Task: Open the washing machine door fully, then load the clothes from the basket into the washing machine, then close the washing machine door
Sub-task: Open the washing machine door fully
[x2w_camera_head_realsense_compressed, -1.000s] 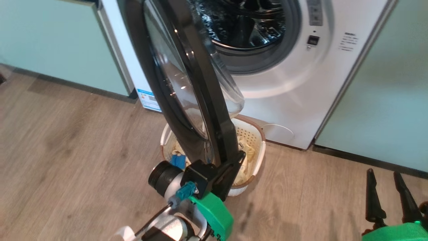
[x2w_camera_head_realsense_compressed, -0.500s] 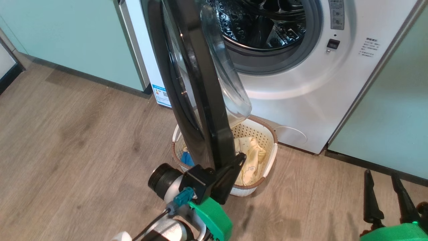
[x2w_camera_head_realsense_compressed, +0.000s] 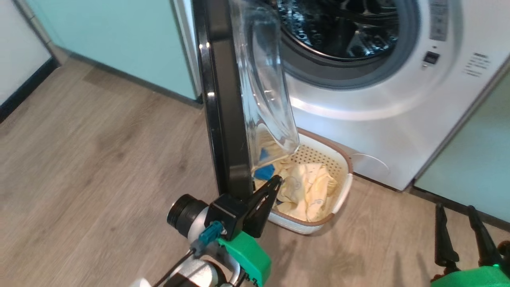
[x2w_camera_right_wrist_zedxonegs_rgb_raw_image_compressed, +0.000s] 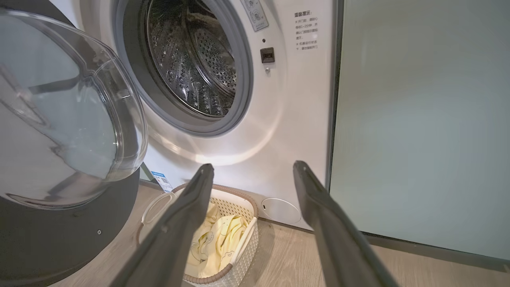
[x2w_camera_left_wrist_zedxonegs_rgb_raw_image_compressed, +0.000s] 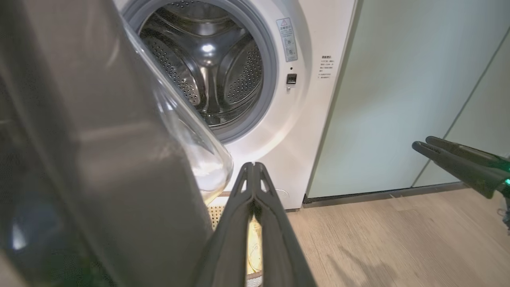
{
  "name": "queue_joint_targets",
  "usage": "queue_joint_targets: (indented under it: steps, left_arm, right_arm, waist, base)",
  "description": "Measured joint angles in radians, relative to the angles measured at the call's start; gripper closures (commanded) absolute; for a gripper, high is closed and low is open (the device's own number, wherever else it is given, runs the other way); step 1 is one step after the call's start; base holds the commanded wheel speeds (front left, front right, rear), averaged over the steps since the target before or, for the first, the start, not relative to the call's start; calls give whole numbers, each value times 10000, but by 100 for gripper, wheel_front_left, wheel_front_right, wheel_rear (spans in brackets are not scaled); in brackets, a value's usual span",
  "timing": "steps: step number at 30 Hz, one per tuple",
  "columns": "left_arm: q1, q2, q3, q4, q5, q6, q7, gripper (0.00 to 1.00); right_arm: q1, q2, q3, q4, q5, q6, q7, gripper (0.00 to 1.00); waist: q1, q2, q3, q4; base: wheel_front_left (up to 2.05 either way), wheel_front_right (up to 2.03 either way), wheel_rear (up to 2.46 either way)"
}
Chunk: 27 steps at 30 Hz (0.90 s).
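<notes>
Head view: the left gripper (x2w_camera_head_realsense_compressed: 275,184), fingers (x2w_camera_head_realsense_compressed: 265,197) pressed together, is leaning against the lower inner edge of the round glossy black washing machine door (x2w_camera_head_realsense_compressed: 223,119), which is standing partly open above the cream perforated plastic basket (x2w_camera_head_realsense_compressed: 346,187) of pale yellow clothes (x2w_camera_head_realsense_compressed: 310,187). Left wrist view: those smooth fingers could be slipping off, letting the door swing back. Right wrist view: the right gripper (x2w_camera_right_wrist_zedxonegs_rgb_raw_image_compressed: 253,165), spread wide, is hanging empty; the bulging glass (x2w_camera_right_wrist_zedxonegs_rgb_raw_image_compressed: 79,119) is crowding its path.
</notes>
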Motion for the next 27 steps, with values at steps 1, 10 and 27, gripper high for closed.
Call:
queue_joint_targets:
  steps: [1, 10, 27]
  left_arm:
    - [13, 4, 0, -17, 0, 33, -35, 100]
    - [248, 10, 63, -171, -4, 337, -194, 100]
    - [451, 334, 1118, -117, -318, 909, -566, 100]
  right_arm:
    - [-1, -15, -4, 0, 0, 0, 0, 0]
    - [-4, -130, -63, 0, -2, 0, 0, 0]
    - [-292, -257, 48, 61, -90, 0, 0, 0]
  waist:
    - [0, 0, 13, 104]
    - [0, 0, 92, 1191]
    - [0, 0, 300, 2230]
  base:
    - [0, 0, 0]
    - [0, 0, 0]
    - [0, 0, 0]
